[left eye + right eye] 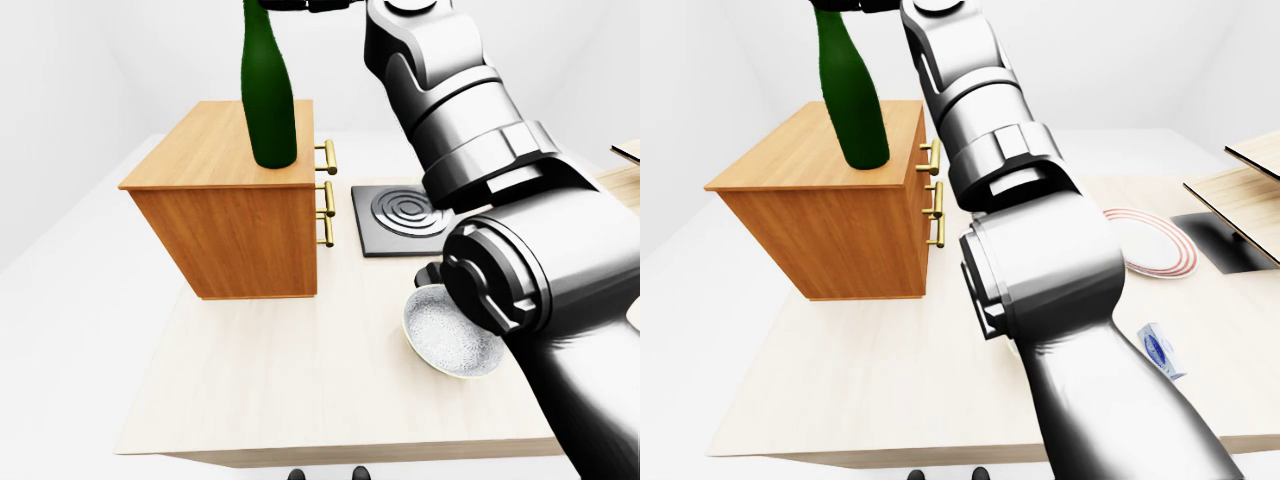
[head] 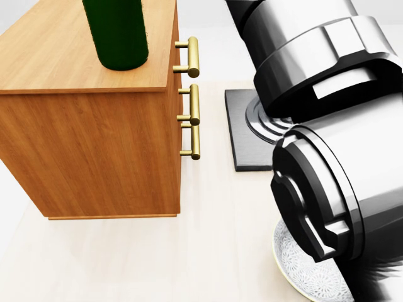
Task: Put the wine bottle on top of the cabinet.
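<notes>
1. The right arm (image 1: 520,250) fills the right side of every view and hides much of the table; its hand is cut off at the top edge of both eye views, so I cannot tell whether the fingers grip the bottle neck or are spread. No left hand shows.
2. One speckled bowl (image 1: 450,340) sits half hidden under that arm, near the bottom.
3. A pale wooden table (image 1: 280,380) carries everything, in a plain white room.
4. One red-ringed plate (image 1: 1155,245) and one small blue-and-white carton (image 1: 1160,352) lie to the right.
5. One dark burner plate (image 1: 395,215) lies beside the cabinet.
6. One wooden cabinet (image 1: 230,230) has three brass handles (image 2: 194,113).
7. One green wine bottle (image 1: 268,100) stands upright on the cabinet top, its neck top cut off.
</notes>
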{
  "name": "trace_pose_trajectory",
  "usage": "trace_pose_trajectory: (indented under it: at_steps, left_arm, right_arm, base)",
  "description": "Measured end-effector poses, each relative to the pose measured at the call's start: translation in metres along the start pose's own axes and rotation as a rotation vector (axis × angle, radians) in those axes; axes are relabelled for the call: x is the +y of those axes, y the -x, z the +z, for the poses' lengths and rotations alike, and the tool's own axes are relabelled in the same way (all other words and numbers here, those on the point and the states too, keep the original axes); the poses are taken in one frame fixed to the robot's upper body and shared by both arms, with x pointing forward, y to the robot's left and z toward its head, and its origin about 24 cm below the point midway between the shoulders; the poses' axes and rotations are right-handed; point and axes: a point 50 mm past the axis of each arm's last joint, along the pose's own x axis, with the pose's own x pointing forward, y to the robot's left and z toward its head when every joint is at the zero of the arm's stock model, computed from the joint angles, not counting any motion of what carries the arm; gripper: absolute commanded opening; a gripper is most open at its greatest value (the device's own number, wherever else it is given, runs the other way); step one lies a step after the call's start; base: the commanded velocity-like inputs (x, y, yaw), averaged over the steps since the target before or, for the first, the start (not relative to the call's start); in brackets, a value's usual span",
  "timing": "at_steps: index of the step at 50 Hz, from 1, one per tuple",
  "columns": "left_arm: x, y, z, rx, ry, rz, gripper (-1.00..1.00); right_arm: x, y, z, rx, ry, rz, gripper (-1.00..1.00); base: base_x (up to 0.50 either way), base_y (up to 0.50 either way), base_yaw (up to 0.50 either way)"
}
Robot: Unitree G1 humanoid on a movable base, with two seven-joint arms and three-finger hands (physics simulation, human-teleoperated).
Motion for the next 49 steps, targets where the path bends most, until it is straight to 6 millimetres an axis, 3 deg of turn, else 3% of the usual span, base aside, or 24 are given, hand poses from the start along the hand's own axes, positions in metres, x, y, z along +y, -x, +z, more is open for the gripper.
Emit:
trace_pose_trajectory:
  at_steps: [30, 49]
  left_arm:
    - [0.000, -0.001, 0.003, -0.012, 0.011, 0.003, 1.00]
    - [-0.001, -0.001, 0.002, -0.009, 0.011, 0.000, 1.00]
  right_arm:
    - [-0.041, -0.002, 0.070, -0.175, -0.072, -0.218, 1.00]
    - [-0.056, 0.004, 0.109, -0.279, -0.135, -0.282, 1.00]
  base:
    - [0.00, 0.00, 0.00]
    - [0.00, 0.00, 0.00]
